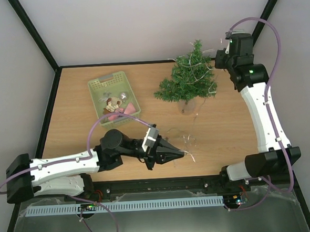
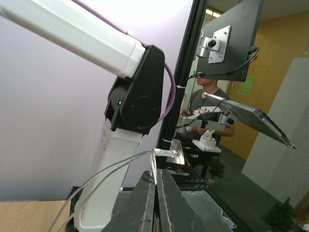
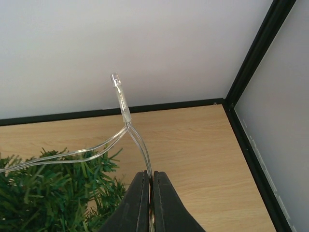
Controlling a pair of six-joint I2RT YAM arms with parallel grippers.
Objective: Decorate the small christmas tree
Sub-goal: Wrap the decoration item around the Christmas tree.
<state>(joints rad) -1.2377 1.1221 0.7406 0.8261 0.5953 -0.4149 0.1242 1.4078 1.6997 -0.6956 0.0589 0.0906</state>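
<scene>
Here, the left gripper [image 2: 156, 175] is seen with its jaws pressed together on a clear light string [image 2: 116, 168]. The wires trail off to the left of the jaws, and a small bulb [image 2: 166, 153] is held just above the fingertips. The right gripper [image 3: 150, 176] is likewise closed, another stretch of the string being pinched between its jaws, with a second bulb [image 3: 119, 92] raised above them. The small christmas tree [image 3: 53, 193] is found just left of the right jaws and well apart from the left jaws.
</scene>
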